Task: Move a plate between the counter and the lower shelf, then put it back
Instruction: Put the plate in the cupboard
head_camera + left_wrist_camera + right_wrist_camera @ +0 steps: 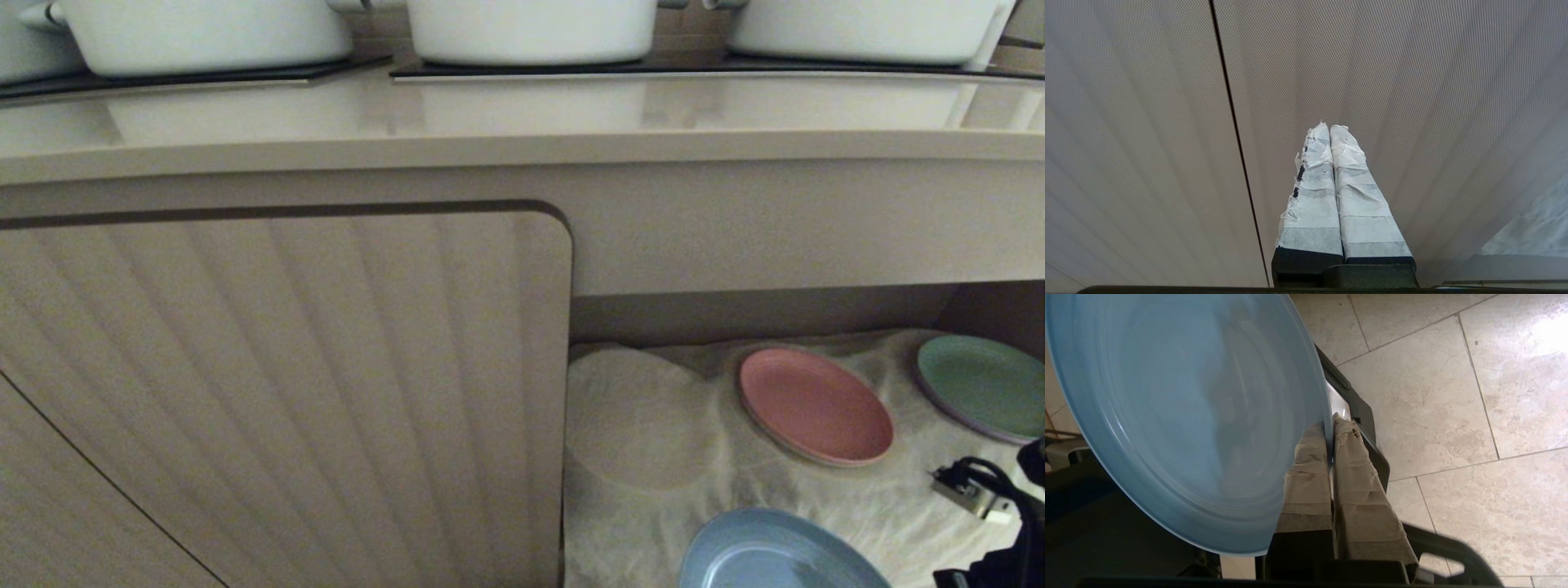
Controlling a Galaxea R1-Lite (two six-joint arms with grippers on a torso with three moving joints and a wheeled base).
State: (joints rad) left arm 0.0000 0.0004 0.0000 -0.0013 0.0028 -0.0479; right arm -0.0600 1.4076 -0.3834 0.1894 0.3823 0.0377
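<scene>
Parked at far left: left end effector (1329, 127), taped fingers (1312, 196) pressed together on nothing, facing the ribbed cabinet door (1412, 102), probably kept out of the way since one arm can carry a plate.

Up and forward of both end effectors: glossy beige worktop (522, 122), with white pots (531, 28) on black hob panels (196, 77) at its back, front strip bare and so a likely landing spot.

Right of the door: lower shelf (653, 425), draped in wrinkled white cloth, open toward the working arm. Well forward of the right end effector on that cloth: pink plate (815, 407) and green plate (984, 385), flat and apart.

Nearest the right end effector: light blue plate (1184, 416), pinched at its raised rim between paper-wrapped fingers (1306, 477), one finger on each face. Rim grip likely chosen because a flat plate offers no other edge to clamp. Plate tilted steeply in the right wrist view, tiled floor (1453, 396) beyond it, so clear of the shelf cloth and in mid-carry. In the head view, plate at bottom edge, in front of the shelf.

Right end effector (1331, 418) clenched on that rim, arm just showing at lower right.
</scene>
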